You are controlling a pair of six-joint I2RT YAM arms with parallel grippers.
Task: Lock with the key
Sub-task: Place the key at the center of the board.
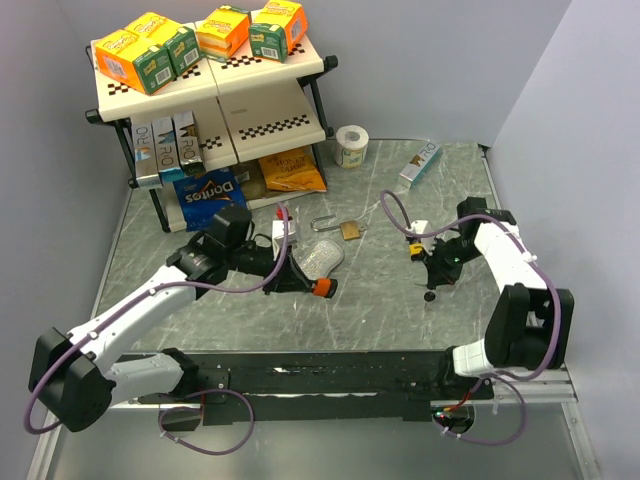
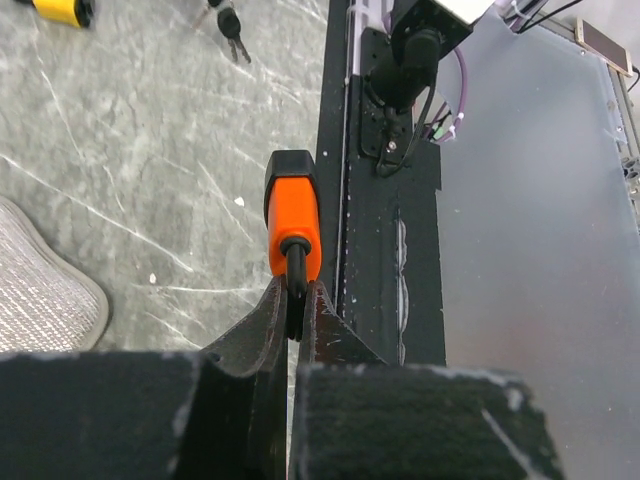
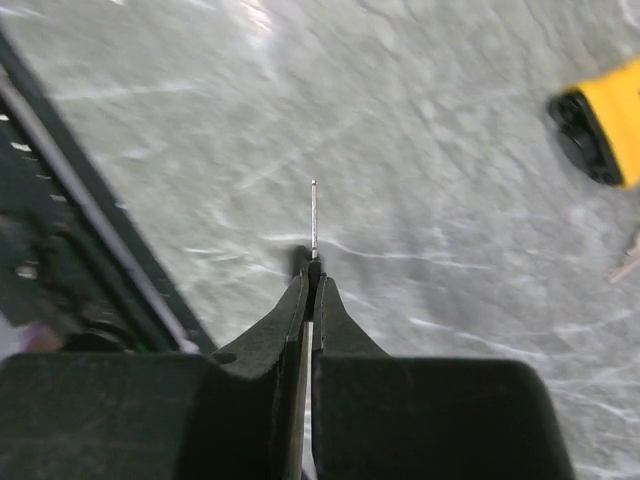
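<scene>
A thin metal key with a black head point(image 3: 314, 212) is pinched in the closed right gripper point(image 3: 311, 282). A small orange, black-capped padlock point(image 2: 292, 222), at the key's nine o'clock from above, is clamped by the left gripper point(image 2: 297, 297). Insertion seems pending: blade and keyway must be aligned.

White arms point(image 1: 150, 300), black joints and jaws, purple cables point(image 1: 385, 206)
</scene>
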